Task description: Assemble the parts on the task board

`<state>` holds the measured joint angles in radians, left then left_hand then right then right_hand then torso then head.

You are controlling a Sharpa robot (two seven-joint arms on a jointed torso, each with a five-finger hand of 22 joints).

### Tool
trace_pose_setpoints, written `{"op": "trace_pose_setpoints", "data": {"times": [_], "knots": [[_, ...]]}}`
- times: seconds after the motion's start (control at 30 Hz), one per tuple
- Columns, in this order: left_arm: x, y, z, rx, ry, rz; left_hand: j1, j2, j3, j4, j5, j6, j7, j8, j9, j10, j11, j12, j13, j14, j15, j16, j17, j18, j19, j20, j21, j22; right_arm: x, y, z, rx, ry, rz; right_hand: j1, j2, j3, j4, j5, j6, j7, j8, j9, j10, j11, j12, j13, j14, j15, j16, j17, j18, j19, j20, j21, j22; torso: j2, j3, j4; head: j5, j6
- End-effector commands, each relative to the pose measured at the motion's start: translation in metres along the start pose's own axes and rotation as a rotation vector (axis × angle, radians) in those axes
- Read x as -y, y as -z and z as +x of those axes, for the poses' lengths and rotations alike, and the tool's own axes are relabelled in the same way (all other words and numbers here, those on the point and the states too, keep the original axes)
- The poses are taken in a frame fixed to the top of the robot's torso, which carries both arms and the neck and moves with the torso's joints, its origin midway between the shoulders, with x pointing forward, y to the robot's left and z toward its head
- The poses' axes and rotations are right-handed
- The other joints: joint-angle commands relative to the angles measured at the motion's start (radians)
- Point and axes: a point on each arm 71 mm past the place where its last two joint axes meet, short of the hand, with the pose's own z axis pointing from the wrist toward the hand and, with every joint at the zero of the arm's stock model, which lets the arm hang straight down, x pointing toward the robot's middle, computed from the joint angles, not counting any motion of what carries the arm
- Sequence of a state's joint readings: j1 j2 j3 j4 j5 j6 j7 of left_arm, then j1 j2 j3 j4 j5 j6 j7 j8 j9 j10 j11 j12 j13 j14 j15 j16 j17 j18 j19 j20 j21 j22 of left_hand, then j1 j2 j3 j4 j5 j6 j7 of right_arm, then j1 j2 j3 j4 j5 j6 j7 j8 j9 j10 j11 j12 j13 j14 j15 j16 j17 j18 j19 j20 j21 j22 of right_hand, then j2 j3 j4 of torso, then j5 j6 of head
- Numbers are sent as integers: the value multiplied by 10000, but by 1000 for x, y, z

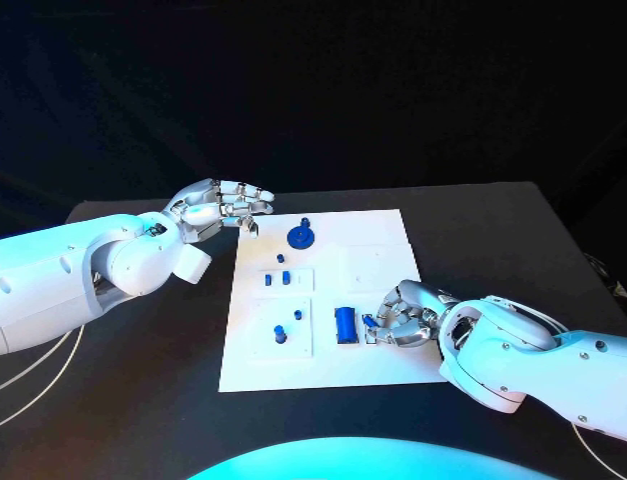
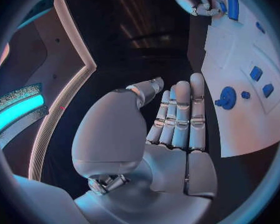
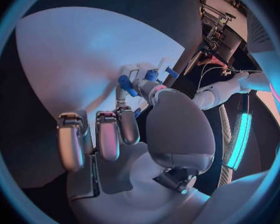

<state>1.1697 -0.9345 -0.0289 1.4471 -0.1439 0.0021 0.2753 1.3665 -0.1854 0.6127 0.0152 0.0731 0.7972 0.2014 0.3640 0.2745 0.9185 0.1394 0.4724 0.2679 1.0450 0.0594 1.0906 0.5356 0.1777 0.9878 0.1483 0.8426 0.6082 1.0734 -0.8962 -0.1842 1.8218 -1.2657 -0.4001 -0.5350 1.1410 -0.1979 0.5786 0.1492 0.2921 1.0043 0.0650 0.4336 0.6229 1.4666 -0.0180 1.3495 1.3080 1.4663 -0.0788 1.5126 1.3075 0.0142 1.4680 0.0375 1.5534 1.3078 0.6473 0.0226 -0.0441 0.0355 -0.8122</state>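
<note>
The board, a white plate, lies in the middle of the black table, just below centre of the head view, with raised white square pads along its left half. Blue parts dot it: a round disc with a little stem near the board's top edge, two small pegs on the pad below it, a stud and another small piece on the lowest pad, and a ribbed cylinder lying upright in the frame right of that pad.

Right hand now, coming in from lower right, fingers curled down just beside the cylinder, with a small blue piece at its fingertips. Whether it actually pinches that piece, I cannot tell from above. The right wrist view adds something: a blue piece sits right at the tip of one raised finger, apparently touching it, more blue parts in a row behind, the other fingers folded short. Grip still unclear.

Left hand hangs at upper left of the head view, off the board's top-left corner. Its wrist view settles it: the left hand is flat, fingers straight and side by side, nothing in it. That same view catches the disc at right.
</note>
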Motion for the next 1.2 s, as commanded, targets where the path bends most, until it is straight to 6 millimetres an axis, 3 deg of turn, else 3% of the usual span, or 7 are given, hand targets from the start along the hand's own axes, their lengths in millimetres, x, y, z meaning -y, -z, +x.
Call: {"op": "trace_pose_setpoints", "data": {"times": [0.03,0.13,0.47,0.9,1.0,1.2], "knots": [[1,0,3,-190,-13,64,-54,18,50,10,12,-80,146,35,-13,-59,7,45,-16,-89,3,-49,-10,65,-28,3,-30,14,0,-1,4,-383,343,33,-266,-29,-99,163,119,257,-155,54,-17,303,-50,82,1566,828,-37,26,1506,-111,969,-77,33,2589,-5,6,-13,14,-17],[1,0,3,-198,-13,62,-54,18,50,10,12,-80,146,35,-13,-59,7,45,-16,-89,3,-49,-10,65,-28,3,-30,14,-1,-1,5,-436,421,9,-545,-29,-223,289,308,319,-163,73,-9,320,-57,102,1578,830,-47,29,1513,-114,976,-90,48,2593,-3,6,-13,8,-22],[1,0,2,-201,-12,56,-54,18,50,10,12,-80,146,35,-13,-59,7,45,-16,-89,3,-49,-10,65,-28,3,-30,14,-3,-1,6,-448,466,-41,-1081,122,-415,631,223,437,-192,129,11,377,-78,226,1646,832,-64,33,1519,-117,982,-106,62,2598,0,9,-11,3,-35],[1,1,1,-165,-20,40,-59,13,57,9,13,-82,151,38,-16,-63,13,49,-19,-121,10,-59,-12,63,-53,7,-36,15,-6,-3,6,-253,453,-151,-1177,141,-456,692,168,452,-196,144,18,382,-82,236,1654,829,-69,25,1503,-115,978,-110,55,2595,4,15,3,-2,-18],[1,1,1,-155,-22,37,-59,13,57,9,13,-82,151,38,-16,-63,13,49,-19,-121,10,-59,-12,63,-53,7,-36,15,-8,-4,7,-250,451,-184,-1353,139,-552,813,12,448,-191,151,22,379,-79,225,1654,829,-67,24,1501,-112,972,-112,38,2591,5,14,3,4,-29],[1,1,0,-149,-24,33,-59,13,57,9,13,-82,151,38,-16,-63,13,49,-19,-121,10,-59,-12,63,-53,7,-36,15,-8,-4,7,-266,469,-204,-1748,64,-908,1168,-888,456,-191,176,26,386,-74,233,1672,830,-61,26,1505,-115,977,-106,52,2594,0,5,-10,25,-41]]}}
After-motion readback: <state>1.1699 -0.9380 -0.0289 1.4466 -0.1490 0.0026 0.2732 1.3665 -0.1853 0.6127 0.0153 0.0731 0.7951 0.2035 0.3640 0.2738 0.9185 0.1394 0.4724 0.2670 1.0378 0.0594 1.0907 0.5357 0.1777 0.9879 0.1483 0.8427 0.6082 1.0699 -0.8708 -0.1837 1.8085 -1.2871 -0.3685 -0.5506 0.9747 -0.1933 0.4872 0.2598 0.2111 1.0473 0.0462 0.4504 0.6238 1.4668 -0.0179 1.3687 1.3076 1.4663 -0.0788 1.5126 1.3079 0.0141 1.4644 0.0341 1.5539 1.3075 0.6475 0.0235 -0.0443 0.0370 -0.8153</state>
